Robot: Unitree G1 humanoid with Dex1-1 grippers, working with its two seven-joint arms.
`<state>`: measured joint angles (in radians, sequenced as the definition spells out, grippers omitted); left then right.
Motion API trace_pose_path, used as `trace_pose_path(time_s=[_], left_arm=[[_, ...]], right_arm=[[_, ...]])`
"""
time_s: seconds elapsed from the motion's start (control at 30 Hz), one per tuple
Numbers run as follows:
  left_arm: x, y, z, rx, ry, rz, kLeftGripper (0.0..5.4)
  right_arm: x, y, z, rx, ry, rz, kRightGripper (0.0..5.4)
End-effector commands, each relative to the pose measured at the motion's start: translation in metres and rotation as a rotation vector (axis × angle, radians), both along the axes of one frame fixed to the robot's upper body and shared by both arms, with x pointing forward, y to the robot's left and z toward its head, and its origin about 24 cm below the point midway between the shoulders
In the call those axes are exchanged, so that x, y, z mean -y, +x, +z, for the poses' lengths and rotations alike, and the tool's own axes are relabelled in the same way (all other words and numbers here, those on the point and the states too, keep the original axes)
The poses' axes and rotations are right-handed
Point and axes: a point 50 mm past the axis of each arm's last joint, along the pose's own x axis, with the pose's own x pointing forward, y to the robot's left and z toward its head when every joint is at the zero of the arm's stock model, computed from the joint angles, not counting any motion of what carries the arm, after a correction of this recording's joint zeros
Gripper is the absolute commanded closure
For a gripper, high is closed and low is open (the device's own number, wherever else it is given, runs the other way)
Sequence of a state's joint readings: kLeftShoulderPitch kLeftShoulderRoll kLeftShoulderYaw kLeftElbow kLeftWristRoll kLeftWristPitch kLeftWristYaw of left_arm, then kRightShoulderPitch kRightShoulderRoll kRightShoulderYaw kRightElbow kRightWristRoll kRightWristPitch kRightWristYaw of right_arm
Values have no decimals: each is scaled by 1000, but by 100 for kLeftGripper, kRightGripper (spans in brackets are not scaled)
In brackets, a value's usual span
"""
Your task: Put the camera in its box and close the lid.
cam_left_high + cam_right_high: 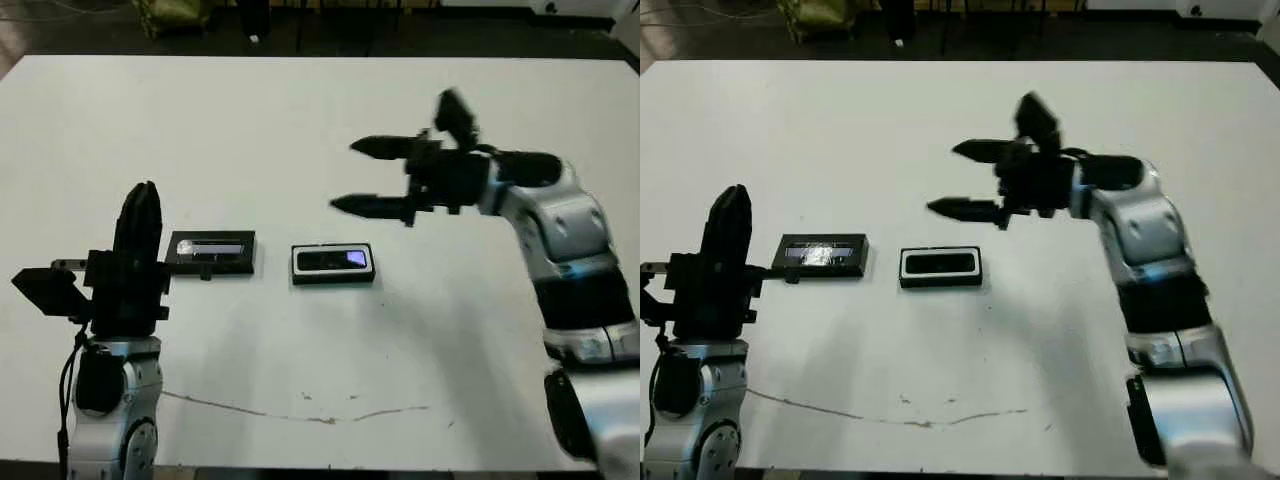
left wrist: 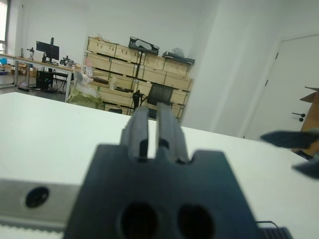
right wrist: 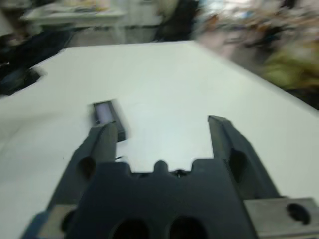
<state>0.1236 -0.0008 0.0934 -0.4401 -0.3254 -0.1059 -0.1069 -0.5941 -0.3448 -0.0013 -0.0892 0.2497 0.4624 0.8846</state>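
Observation:
The box (image 1: 333, 264), a small black tray with a white rim, lies at mid-table. The camera (image 1: 340, 260) rests inside it, a bluish-purple patch glowing at one end. To the left of the box, apart from it, the lid (image 1: 212, 250) lies flat with its shiny strip up. My right gripper (image 1: 343, 176) hovers open just beyond the box, fingers pointing left, holding nothing. My left gripper (image 1: 140, 195) stands near the lid's left end, pointing up; its wrist view shows the fingers (image 2: 169, 132) shut and empty. A blurred dark bar (image 3: 105, 114) shows past the right gripper's fingers (image 3: 222, 132).
A thin brown scratch line (image 1: 300, 415) runs along the table near the front edge. Dark floor and a yellow-green bundle (image 1: 170, 15) lie beyond the far edge. Wooden crates (image 2: 134, 74) and desks stand in the room behind.

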Motion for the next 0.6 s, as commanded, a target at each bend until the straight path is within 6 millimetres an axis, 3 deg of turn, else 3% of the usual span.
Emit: trace_pose_path(time_s=[0.03,0.27,0.43,0.6], left_arm=[[-5,-1,-7,-42,0,11,540],[-15,1,2,-41,40,18,540],[-42,20,32,-21,308,39,540],[-67,62,70,-135,631,-146,540]], right_arm=[[19,-21,-3,156,-52,-185,264],[52,-68,-16,254,-28,-360,422],[61,-95,-31,252,-33,-407,537],[59,-112,-39,229,-11,-431,537]])
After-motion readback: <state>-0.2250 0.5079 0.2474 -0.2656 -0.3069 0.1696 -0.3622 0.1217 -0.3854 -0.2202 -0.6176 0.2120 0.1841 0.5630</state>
